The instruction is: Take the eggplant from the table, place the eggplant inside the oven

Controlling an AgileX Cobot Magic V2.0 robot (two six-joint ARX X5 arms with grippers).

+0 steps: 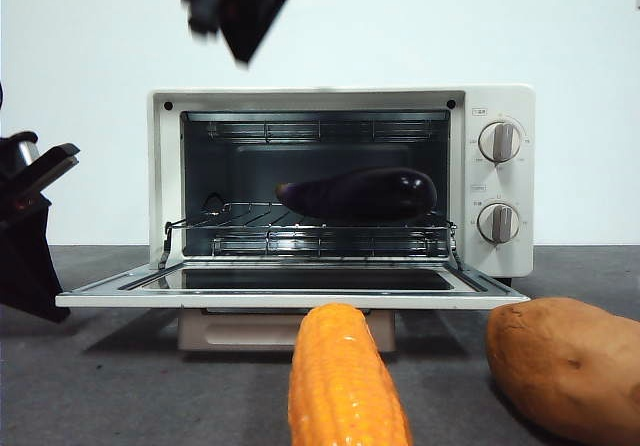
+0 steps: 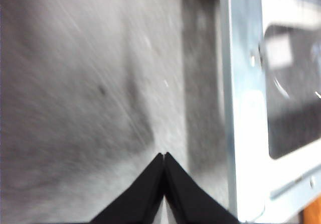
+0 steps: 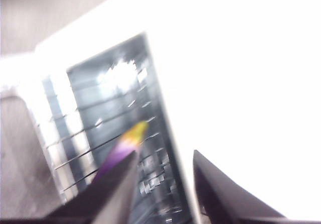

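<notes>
The glossy dark purple eggplant lies on the wire rack inside the cream-white oven, toward the right of the cavity, with the door folded down flat. My right gripper is open and empty, high above the oven's top; the front view shows it as a blurred black tip. Its wrist view is blurred and catches a purple part of the eggplant in the oven. My left gripper is shut on nothing, low over the table, left of the door's edge.
An orange-yellow corn cob lies in front of the oven, pointing at the camera. A brown sweet potato sits at the front right. The left arm stands dark at the left edge beside the door.
</notes>
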